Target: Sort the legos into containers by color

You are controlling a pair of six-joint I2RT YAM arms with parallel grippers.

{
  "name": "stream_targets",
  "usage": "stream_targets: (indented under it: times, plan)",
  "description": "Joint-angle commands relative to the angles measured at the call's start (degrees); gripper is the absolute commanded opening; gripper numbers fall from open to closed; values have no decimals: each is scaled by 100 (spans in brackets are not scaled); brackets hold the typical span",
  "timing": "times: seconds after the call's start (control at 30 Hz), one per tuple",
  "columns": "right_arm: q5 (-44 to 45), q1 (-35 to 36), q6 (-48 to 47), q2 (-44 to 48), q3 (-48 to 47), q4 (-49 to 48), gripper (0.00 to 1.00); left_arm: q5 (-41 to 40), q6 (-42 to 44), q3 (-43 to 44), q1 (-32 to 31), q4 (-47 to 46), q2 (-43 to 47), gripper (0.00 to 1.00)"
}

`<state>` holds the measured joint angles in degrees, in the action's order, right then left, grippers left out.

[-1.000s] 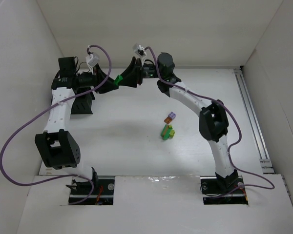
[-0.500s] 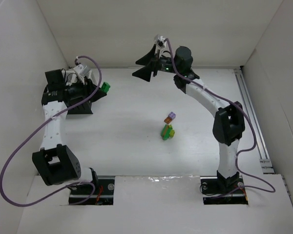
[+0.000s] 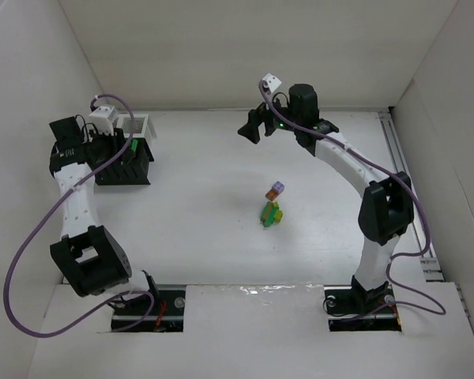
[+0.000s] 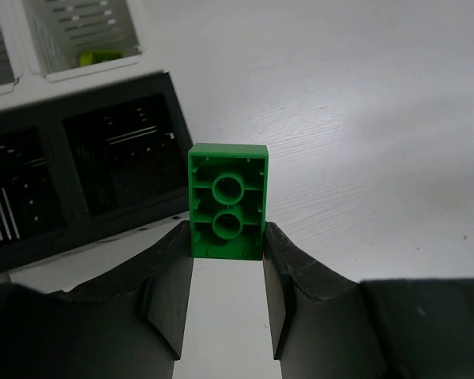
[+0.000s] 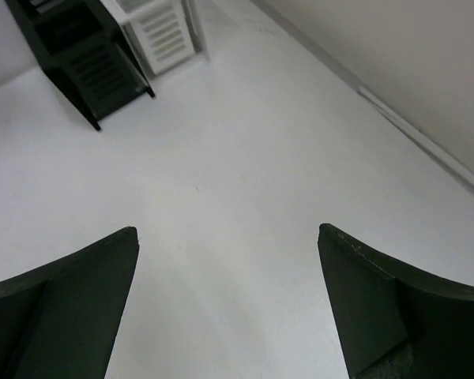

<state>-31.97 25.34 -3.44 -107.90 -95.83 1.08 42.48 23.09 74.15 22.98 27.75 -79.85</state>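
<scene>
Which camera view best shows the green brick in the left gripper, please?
The left wrist view: the green brick fills the centre, clamped in the left gripper, hollow underside showing. The top external view shows a speck at most; the right wrist view misses it.

Green lego upright near black rack; others clustered apart.

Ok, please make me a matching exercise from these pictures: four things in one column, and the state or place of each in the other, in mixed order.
1. left gripper
2. right gripper
3. pile of loose legos
4. yellow-green lego

a. open, holding nothing
b. inside a white compartment
c. shut on a green lego
d. on the table, between the two arms

Pairs: 1-c, 2-a, 3-d, 4-b
</scene>
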Motion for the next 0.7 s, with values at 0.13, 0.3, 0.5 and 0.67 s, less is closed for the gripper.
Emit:
stream_targets:
  times: [0.13, 0.3, 0.5, 0.67]
  plan:
    - [577, -161, -683, 296, 188, 533, 100, -1171, -559, 802, 22, -24, -846, 0]
    - [771, -161, -789, 296, 188, 533, 100, -1277, -613, 1215, 22, 107, -1365, 0]
    - [824, -214, -842, 243, 240, 586, 100, -1163, -613, 1743, 22, 354, -1929, 11]
    - [884, -214, -842, 243, 240, 586, 100, -1163, -569, 1962, -144, 460, -2157, 23]
